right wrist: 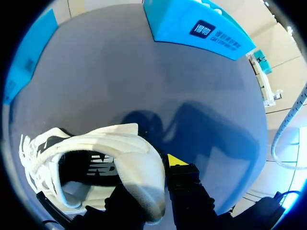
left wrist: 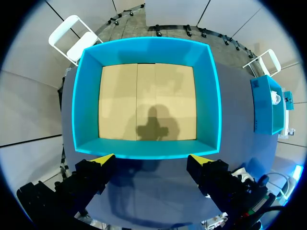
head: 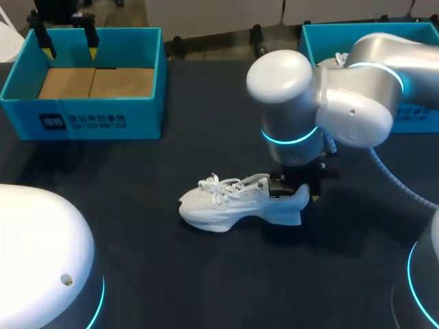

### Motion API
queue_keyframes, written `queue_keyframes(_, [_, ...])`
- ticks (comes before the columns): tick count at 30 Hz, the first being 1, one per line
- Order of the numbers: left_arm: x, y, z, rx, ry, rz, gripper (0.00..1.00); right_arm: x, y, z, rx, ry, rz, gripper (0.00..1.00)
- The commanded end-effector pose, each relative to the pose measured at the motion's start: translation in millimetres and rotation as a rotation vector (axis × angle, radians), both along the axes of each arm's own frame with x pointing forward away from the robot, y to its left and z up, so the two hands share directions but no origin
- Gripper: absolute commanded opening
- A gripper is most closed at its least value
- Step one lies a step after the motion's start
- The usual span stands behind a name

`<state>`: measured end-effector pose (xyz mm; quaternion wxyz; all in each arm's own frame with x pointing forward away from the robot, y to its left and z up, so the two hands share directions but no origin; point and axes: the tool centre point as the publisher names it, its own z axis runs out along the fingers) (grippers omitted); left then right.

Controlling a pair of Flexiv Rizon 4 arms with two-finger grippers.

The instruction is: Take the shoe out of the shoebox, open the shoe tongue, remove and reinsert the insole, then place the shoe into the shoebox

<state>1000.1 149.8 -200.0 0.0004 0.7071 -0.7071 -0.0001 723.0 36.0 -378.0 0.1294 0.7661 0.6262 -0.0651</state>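
One shoe (head: 230, 204) is pinched at its heel by the right claw (head: 300, 194). The left claw (left wrist: 152, 162) hangs spread over the shoebox (left wrist: 86, 96).

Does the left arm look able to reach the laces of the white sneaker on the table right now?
Probably yes. The left gripper hangs open over the left shoebox; the white sneaker lies with its laces toward that side, and the right gripper grips only the heel.

Left fingers (left wrist: 102, 160) apart, right fingers (right wrist: 176, 160) clamped
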Motion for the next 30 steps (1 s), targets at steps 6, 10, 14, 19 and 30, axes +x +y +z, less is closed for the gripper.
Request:
queue_keyframes(6, [-0.1,0.1,0.0,0.000,0.000,0.000,1.00,-0.6,0.4,-5.7,0.033,0.006,0.004,0.48])
queue_keyframes(10, [-0.1,0.1,0.0,0.000,0.000,0.000,1.00,-0.2,-1.1,5.9,0.030,-0.010,0.002,1.00])
queue_keyframes(14, [-0.1,0.1,0.0,0.000,0.000,0.000,1.00,1.6,-2.0,30.3,0.107,-0.041,0.054,1.00])
queue_keyframes(19, [-0.1,0.1,0.0,0.000,0.000,0.000,1.00,6.4,-1.4,55.4,0.175,-0.040,0.211,1.00])
queue_keyframes(30, [-0.1,0.1,0.0,0.000,0.000,0.000,1.00,12.6,-1.3,96.0,0.155,0.001,0.669,1.00])
